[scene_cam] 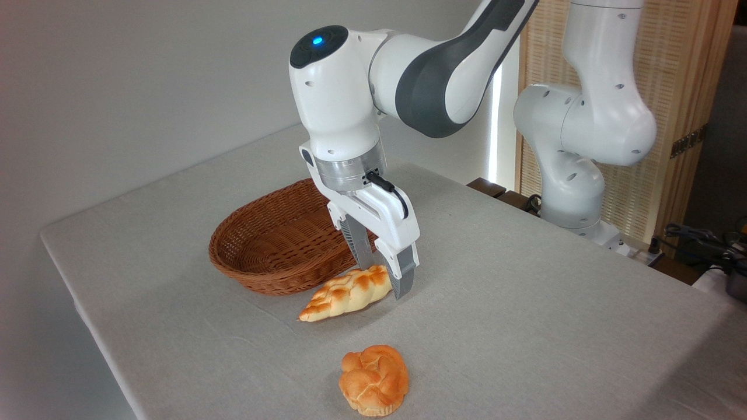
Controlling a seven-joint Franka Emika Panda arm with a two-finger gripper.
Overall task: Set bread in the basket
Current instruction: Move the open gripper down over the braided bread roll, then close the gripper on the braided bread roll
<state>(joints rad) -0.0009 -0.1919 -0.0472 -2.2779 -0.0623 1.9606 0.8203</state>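
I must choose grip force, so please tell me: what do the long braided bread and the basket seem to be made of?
The bread: probably a foam or soft plastic replica, judging by its smooth, even, slightly glossy golden surface with toasted bumps; real bread cannot be excluded. The basket: brown woven wicker or rattan-like strands, matte, with the weave pattern clearly visible. The gripper has its fingers on either side of the bread's right end.
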